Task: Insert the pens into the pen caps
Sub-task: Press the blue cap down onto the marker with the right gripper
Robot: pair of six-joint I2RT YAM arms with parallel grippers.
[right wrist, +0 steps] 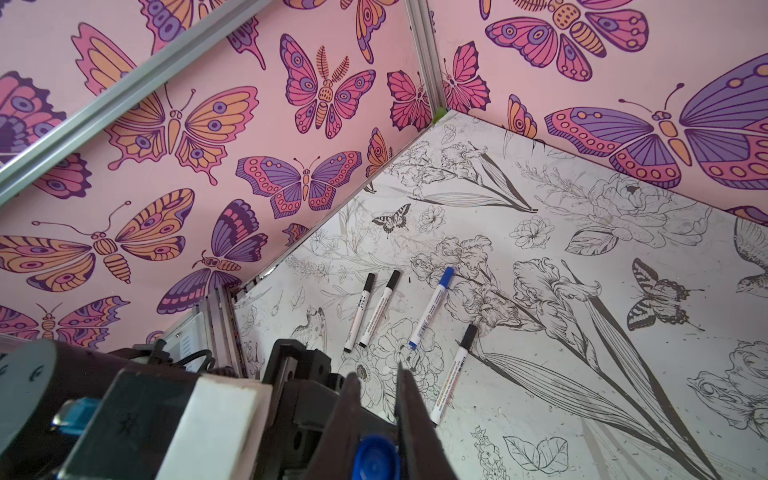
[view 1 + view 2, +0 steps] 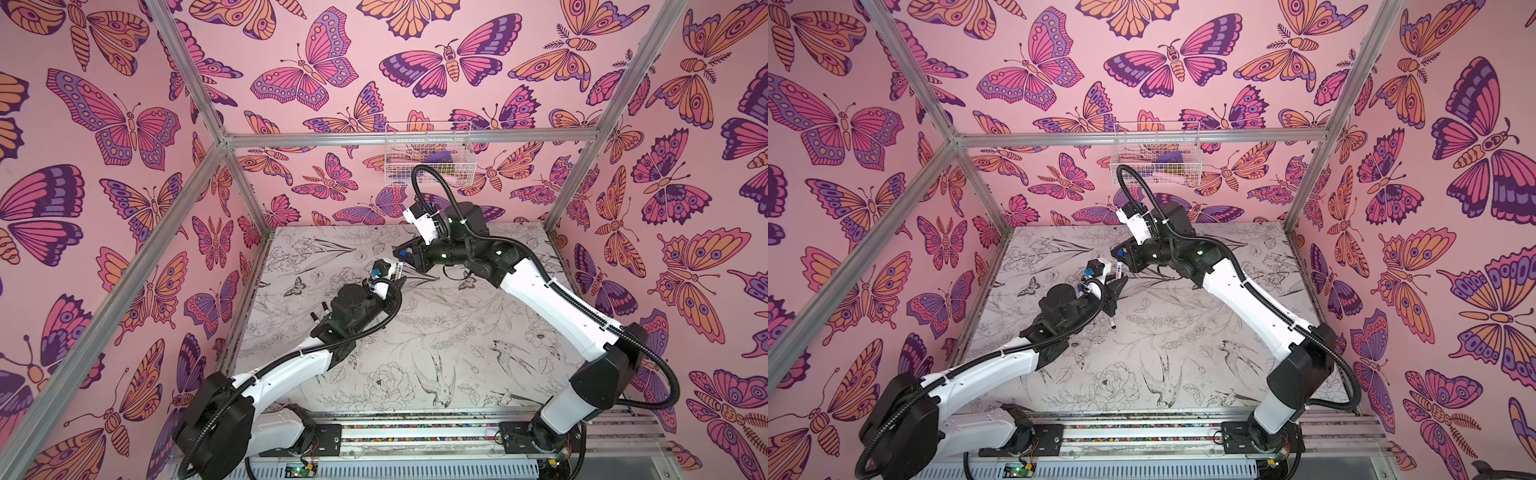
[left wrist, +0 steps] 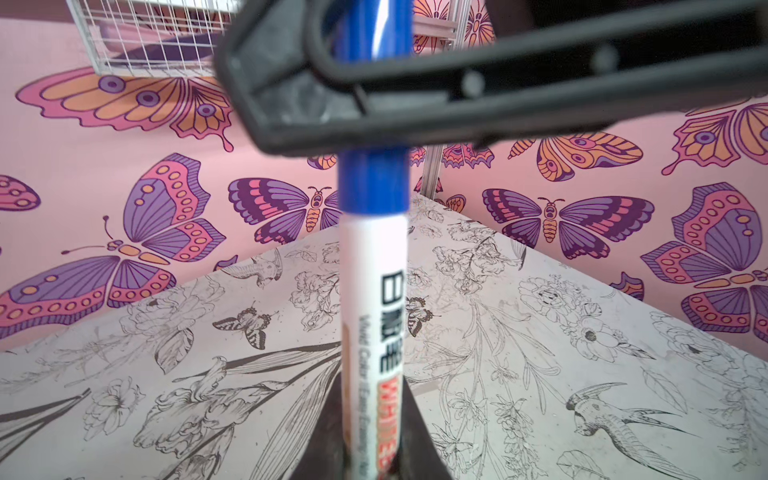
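Left hand (image 3: 368,415) grips pen (image 3: 372,270) (white barrel); right hand (image 1: 376,386) pinches blue cap (image 1: 376,459).

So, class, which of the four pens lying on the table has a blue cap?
The pen between the black-capped ones; only its cap and plug are blue.

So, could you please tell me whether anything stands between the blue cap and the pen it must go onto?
Nothing visible does. The blue cap, in the right gripper, already meets the white barrel of the pen in the left gripper; the left wrist view shows no gap between them.
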